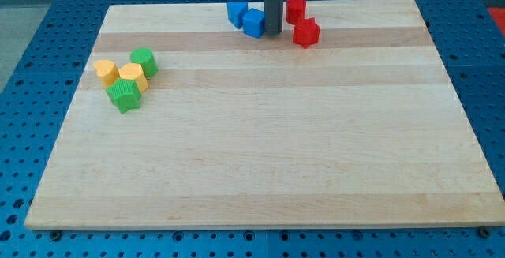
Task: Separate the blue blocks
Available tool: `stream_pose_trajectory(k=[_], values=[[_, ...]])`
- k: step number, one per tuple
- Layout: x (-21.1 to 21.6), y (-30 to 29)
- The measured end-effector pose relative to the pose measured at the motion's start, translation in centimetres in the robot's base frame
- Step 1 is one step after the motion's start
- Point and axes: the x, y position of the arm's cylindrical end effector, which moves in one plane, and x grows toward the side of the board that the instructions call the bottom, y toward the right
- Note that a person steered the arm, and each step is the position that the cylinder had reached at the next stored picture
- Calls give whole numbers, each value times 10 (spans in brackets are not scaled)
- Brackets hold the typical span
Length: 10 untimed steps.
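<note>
Blue cube (253, 23), touched on the view's right by my tip (272, 32), is best nudged off the other blue block (237, 13).

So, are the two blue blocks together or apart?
Together: the blue blocks touch at the view's top, my tip just right of them.

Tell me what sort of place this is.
Probably a robotics lab bench. A pale wooden board lies on a blue perforated table, small blue, red, yellow and green blocks sit on it, and my tip rests right of the blue pair.
</note>
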Motion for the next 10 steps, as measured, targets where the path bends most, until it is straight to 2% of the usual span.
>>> stream_pose_trajectory(k=[1, 2, 3, 5, 6, 8, 10], values=[[10, 2], [-14, 10], [-35, -19], [-3, -26], [27, -95], [-13, -136], [-60, -137]])
